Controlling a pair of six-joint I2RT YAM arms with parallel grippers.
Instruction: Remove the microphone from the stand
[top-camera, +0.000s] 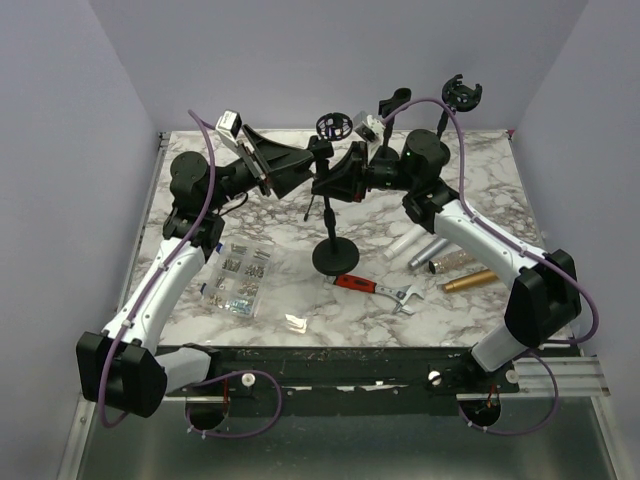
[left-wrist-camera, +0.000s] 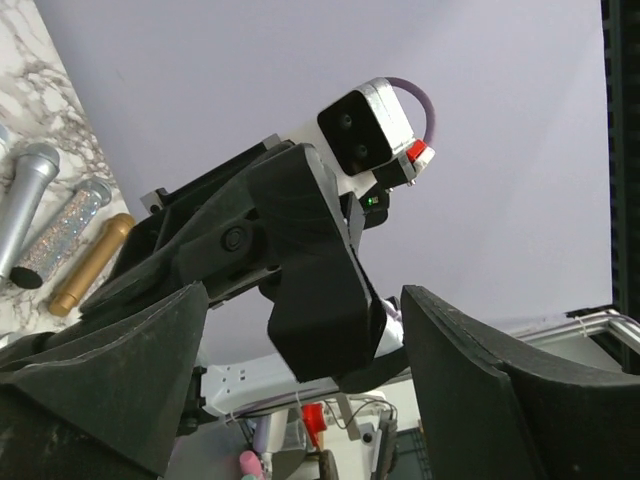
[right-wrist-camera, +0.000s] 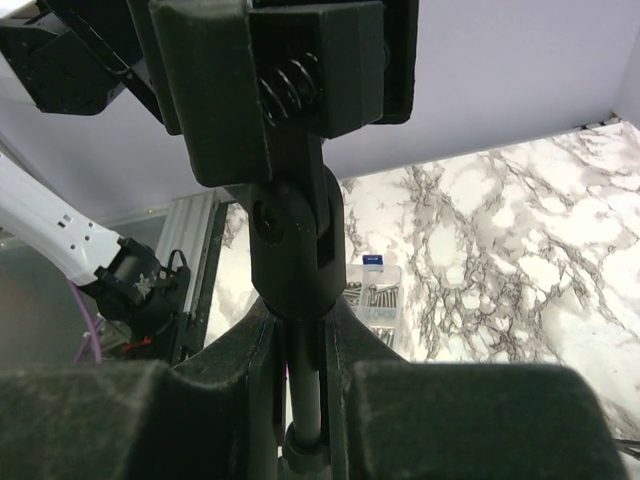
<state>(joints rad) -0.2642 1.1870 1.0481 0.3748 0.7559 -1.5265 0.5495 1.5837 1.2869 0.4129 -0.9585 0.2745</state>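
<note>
R gripper (top-camera: 340, 180): clamped on stand (top-camera: 327, 222), pads either side of pole just under swivel of clip (right-wrist-camera: 285, 90). Clip spring visible at top of R wrist view. Stand upright, round base flat on table (top-camera: 480, 170), near centre.

L gripper (top-camera: 300, 166): jaws wide apart, holding nothing. Hovering just left of clip at approx clip height, pointed toward R gripper. In L wrist view, R gripper body and its camera seen thru gap btwn fingers (left-wrist-camera: 130, 370).

Mic location: clip holds none. Four mics lying on table right of stand, side by side and close together: white mic, silver mic (top-camera: 428, 250), glitter mic (top-camera: 450, 263), gold mic (top-camera: 470, 281). All four well apart from both grippers.

Other items: wrench (top-camera: 375, 287) w/ red handle just front-right of base. Screw box (top-camera: 240, 277) left of base, beside L arm.
</note>
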